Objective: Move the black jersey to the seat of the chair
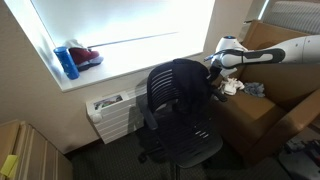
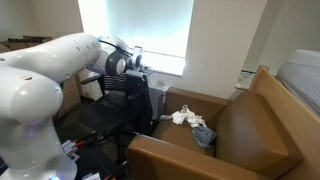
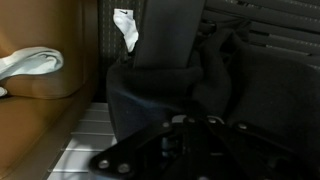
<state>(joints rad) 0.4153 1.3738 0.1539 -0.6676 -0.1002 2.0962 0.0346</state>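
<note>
The black jersey (image 1: pixel 190 82) hangs draped over the back of the black office chair (image 1: pixel 160 95), whose seat (image 1: pixel 192 140) is below. In an exterior view the jersey (image 2: pixel 140 100) hangs down the chair back (image 2: pixel 112 88). In the wrist view the jersey (image 3: pixel 165 85) fills the middle, bunched, with a white tag (image 3: pixel 126 27), and the ribbed backrest (image 3: pixel 262 35) is behind it. My gripper (image 1: pixel 214 63) (image 2: pixel 136 66) is at the jersey's upper edge. Its dark fingers (image 3: pixel 190 120) meet on the cloth and look shut on it.
A brown boxy armchair (image 1: pixel 270 105) (image 2: pixel 245 130) stands beside the chair with white and blue cloths (image 2: pixel 190 122) on its seat. A radiator (image 1: pixel 112 112) and a window sill holding a blue bottle (image 1: pixel 66 62) are behind.
</note>
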